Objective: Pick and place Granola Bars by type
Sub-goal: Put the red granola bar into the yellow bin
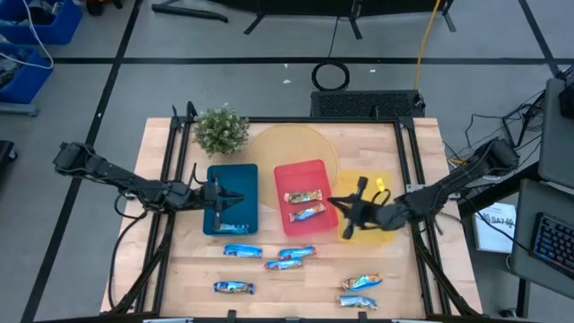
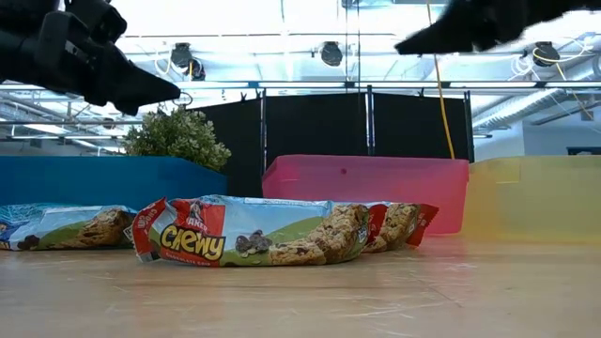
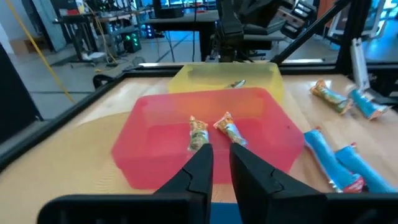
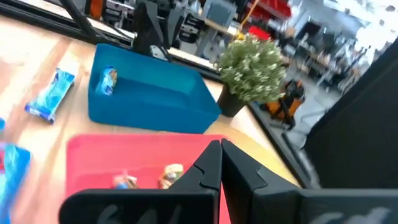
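Note:
Three trays stand side by side: blue [image 1: 231, 179], red [image 1: 309, 172] and yellow [image 1: 381, 231]. The red tray holds two granola bars [image 1: 303, 197] [image 3: 198, 134]. One bar [image 4: 109, 81] lies in the blue tray. Several more bars [image 1: 282, 258] [image 2: 244, 233] lie loose on the table's near half. My left gripper [image 3: 222, 155] hovers above the blue tray [image 3: 214, 211], pointing toward the red one [image 3: 155, 134]. A narrow gap shows between its fingers, with nothing in it. My right gripper [image 4: 221, 152] is shut and empty, raised over the seam between the red and yellow trays.
A small potted plant [image 1: 221, 130] stands behind the blue tray. A round pale board [image 1: 287, 145] lies under the trays' far side. Black frame rails [image 1: 166, 179] run along both table sides. A small item [image 3: 236, 83] lies in the yellow tray [image 3: 186, 78].

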